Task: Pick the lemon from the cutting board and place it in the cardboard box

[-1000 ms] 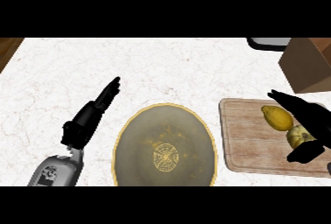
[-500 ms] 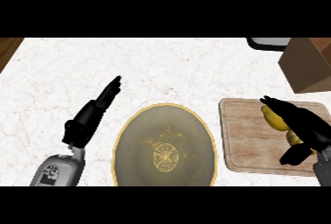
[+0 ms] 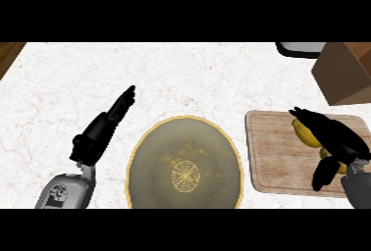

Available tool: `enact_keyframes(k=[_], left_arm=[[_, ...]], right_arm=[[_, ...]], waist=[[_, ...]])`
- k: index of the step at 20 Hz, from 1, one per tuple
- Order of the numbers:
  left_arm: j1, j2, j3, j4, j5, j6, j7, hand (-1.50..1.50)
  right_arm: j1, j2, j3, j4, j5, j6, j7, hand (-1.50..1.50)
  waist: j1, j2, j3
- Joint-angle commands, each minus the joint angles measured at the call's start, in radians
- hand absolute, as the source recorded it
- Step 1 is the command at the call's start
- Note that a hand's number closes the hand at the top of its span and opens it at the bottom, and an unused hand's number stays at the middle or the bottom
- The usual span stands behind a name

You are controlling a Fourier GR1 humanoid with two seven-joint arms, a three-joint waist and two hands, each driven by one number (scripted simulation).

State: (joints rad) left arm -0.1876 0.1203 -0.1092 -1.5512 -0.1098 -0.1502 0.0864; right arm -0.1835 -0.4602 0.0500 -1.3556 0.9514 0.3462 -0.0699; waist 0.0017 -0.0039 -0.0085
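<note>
Since a second ago my right hand (image 3: 334, 139) has slid over the lemon (image 3: 307, 135) on the cutting board, fingers curling round it. If they close off-centre, it may roll away before reaching the cardboard box (image 3: 344, 73).

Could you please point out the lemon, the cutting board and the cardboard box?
lemon (image 3: 304, 133), head view, on its yellow side left of the right robot hand.
cutting board (image 3: 274, 152), head view, on its bare wooden surface.
cardboard box (image 3: 345, 73), head view, on its brown side wall.
</note>
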Motion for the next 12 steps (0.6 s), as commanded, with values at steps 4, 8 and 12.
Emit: enact_keyframes(k=[4, 8, 12], left_arm=[[0.006, -0.025, 0.003, -0.003, -0.012, -0.006, 0.017, 0.0], [0.03, 0.02, 0.03, -0.032, 0.009, -0.056, 0.0, 0.0], [-0.027, -0.005, 0.051, 0.037, 0.001, -0.035, -0.016, 0.0]], right_arm=[[0.011, 0.021, -0.006, 0.066, 0.045, -0.033, -0.057, 1.5], [-0.092, 0.008, -0.018, 0.183, 0.089, -0.097, -0.112, 1.5], [-0.107, 0.035, -0.015, 0.19, 0.128, -0.168, -0.122, 1.5]], waist=[[-0.001, 0.004, 0.009], [0.006, 0.005, 0.009], [0.003, 0.005, 0.009]])
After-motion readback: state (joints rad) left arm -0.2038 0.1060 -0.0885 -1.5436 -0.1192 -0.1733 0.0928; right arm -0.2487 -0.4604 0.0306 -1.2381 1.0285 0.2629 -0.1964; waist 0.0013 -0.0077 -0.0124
